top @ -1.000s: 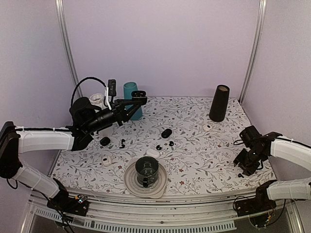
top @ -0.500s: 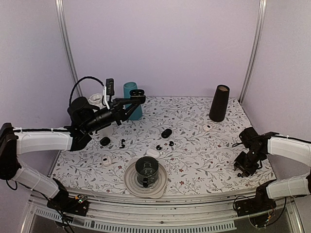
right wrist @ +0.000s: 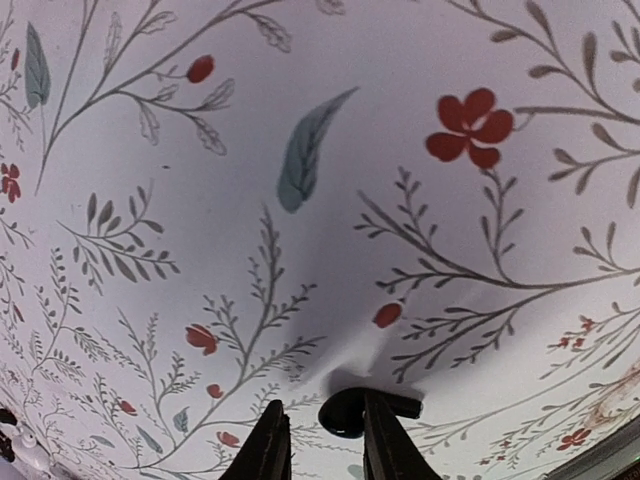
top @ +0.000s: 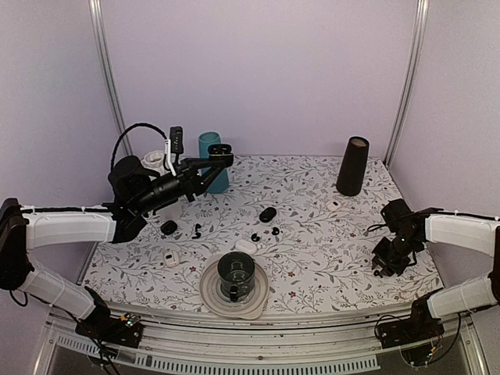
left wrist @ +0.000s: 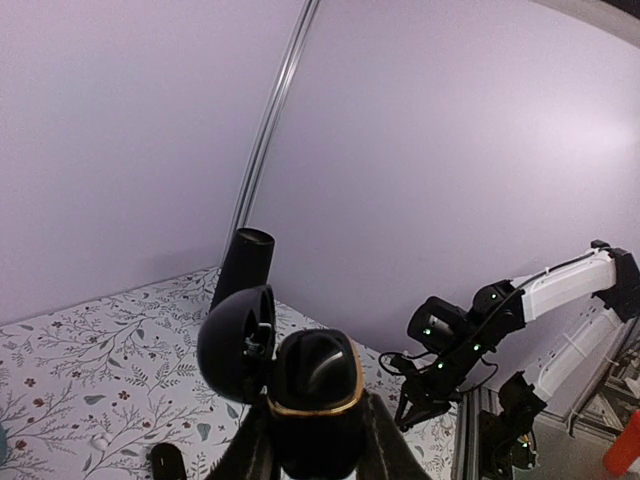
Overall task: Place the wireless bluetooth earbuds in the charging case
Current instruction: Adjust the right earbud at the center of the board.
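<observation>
Right gripper (top: 383,266) has dropped and slid a little inward over the last second, and its jaws have drawn in from a wider spread. The wrist view shows them now standing narrow on either side of a black earbud (right wrist: 345,412) lying on the table (top: 312,234) near its right edge. One pad looks to be touching it and a slit shows on the other side, so I cannot tell whether the grip is made. The left gripper (left wrist: 318,445) has hardly shifted. It is clamped on the open charging case (left wrist: 310,395), held high over the far left with the lid swung back, so the pick seems the step in hand and a long carry across the table comes after. Between the two arms lie other earbuds (top: 255,236), several small cases (top: 267,213) and a mug (top: 235,272) on a plate (top: 209,297). A teal cup (top: 207,148) stands just behind the raised case, and a tall black cylinder (top: 352,166) stands at the far right, clear of a direct path.
</observation>
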You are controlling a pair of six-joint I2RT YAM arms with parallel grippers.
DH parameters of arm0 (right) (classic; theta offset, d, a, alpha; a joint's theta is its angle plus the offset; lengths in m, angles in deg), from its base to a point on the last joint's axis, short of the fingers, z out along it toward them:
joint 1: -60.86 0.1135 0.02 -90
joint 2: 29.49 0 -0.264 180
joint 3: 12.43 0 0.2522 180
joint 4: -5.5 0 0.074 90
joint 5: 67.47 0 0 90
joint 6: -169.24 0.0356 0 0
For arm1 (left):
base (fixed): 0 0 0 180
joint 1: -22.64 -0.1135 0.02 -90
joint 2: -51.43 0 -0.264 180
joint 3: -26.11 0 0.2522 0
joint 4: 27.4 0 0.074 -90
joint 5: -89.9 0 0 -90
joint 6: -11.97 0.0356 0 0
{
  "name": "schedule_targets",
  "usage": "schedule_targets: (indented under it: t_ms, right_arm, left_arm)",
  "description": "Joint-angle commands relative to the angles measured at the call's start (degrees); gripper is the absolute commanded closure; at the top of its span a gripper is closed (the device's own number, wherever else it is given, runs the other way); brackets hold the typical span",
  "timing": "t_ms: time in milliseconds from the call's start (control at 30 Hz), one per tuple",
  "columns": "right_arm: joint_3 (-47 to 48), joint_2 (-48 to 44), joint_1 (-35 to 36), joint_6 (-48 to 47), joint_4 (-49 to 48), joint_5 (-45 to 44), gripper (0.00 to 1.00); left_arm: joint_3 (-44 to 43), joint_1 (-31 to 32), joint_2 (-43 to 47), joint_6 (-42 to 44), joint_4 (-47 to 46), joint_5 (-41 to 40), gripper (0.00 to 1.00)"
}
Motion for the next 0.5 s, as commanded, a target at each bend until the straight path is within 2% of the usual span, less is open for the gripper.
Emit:
schedule_targets:
  t_ms: [0,467]
  right_arm:
    - [0.6,3.7,-0.2,-1.5,-5.8,3.6,0.75]
    - [13.2,17.5,7.8,8.3,-18.5,8.1,0.75]
  left_arm:
    - [0.6,-0.8,1.4,0.8,-0.8,-0.3,1.00]
    - [0.0,-1.1,2.3,2.1,1.5,-0.7,1.00]
